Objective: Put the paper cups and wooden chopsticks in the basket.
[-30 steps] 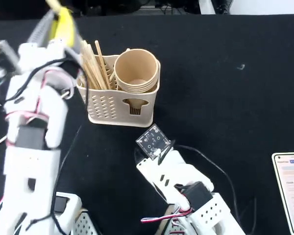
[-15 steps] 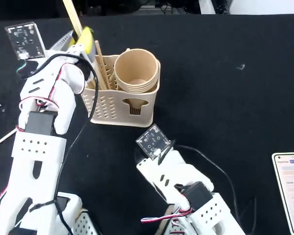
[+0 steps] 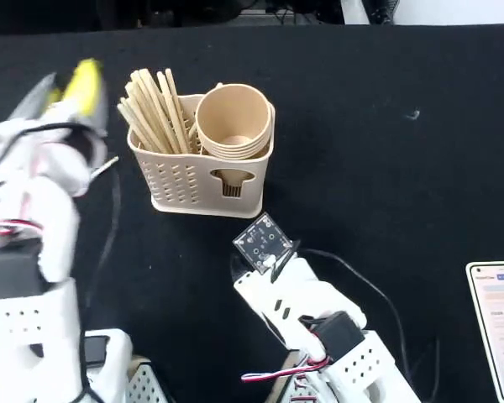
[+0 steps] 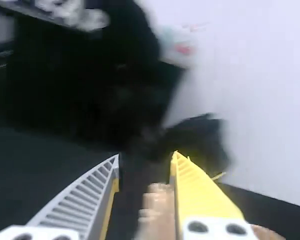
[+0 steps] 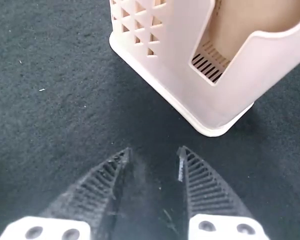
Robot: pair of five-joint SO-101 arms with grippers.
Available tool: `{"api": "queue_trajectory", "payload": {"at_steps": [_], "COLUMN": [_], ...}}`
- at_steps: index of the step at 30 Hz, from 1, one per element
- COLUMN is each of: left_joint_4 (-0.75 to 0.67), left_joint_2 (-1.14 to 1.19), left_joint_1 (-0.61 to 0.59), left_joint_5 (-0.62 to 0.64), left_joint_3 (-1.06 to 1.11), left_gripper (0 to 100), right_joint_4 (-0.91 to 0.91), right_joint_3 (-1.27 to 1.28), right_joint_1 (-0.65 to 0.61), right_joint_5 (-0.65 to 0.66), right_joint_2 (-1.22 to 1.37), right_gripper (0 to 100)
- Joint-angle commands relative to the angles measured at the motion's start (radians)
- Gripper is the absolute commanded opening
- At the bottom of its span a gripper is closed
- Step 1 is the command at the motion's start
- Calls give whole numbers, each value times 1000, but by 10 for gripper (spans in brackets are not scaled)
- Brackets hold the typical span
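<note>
Two arms, one basket [image 3: 203, 180], one stack of paper cups [image 3: 233, 117], one bundle of wooden chopsticks [image 3: 151, 105] and one phone: that is the tally on your black table [image 3: 386, 168]. You can count at least three nested rims in the stack. The chopsticks are packed too closely for a sure count, but eight or more ends fan out. Both lots stand inside the basket, chopsticks in the compartment on your left arm's side and cups in the one beside it.

From the high view you get the layout. The left gripper [image 3: 70, 75] sits off the chopstick end of the basket, apart from it, with its grey and yellow fingers spread and nothing held. The left wrist view adds the gap between those fingers, pointing toward a pale wall. A blurred tan shape sits low in that gap, and you cannot tell what it is.

The right wrist view adds the right gripper [image 5: 154, 150], parted to a moderate width and empty. It is over bare table, just short of the basket's slotted front wall.

You have wide open table on the cups' side, reaching to a phone [image 3: 496, 323] at the far right of the high view.
</note>
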Motion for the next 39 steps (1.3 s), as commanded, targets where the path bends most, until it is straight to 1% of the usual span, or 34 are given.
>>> {"api": "queue_trajectory", "payload": {"at_steps": [1,4,6,7,9,12,14,17,19,21,26,31,36,37,39], "left_joint_4": [146,224,255,264,272,250,250,258,242,224,230,230,230,233,252], "left_joint_2": [38,138,236,292,408,591,707,870,967,1054,1231,1346,1398,1398,1401], "left_joint_1": [-225,-351,-381,-381,-375,-363,-357,-354,-357,-363,-364,-364,-364,-366,-374], "left_joint_5": [-15,-29,-118,-192,-391,-660,-778,-918,-953,-957,-962,-962,-962,-962,-962], "left_joint_3": [-76,-67,-62,-59,-56,-68,-88,-131,-174,-229,-361,-456,-475,-469,-466], "left_gripper": [177,178,178,178,178,178,179,179,179,179,179,179,170,151,69], "right_joint_4": [-20,-20,-20,-20,-20,-20,-20,-20,-20,-20,-20,-20,-20,-20,-20], "right_joint_3": [-8,-8,-8,-8,-8,-8,-8,-8,-8,-8,-8,-10,-12,-12,-12], "right_joint_1": [-14,-14,-14,-14,-14,-14,-14,-14,-14,-14,-14,-14,-14,-14,-14], "right_joint_5": [9,9,9,9,9,9,9,9,9,9,9,9,9,9,9], "right_joint_2": [-16,-16,-16,-16,-16,-16,-16,-16,-16,-16,-16,-16,-16,-16,-16], "right_gripper": [149,149,149,149,149,149,149,149,149,149,149,149,149,149,149]}}
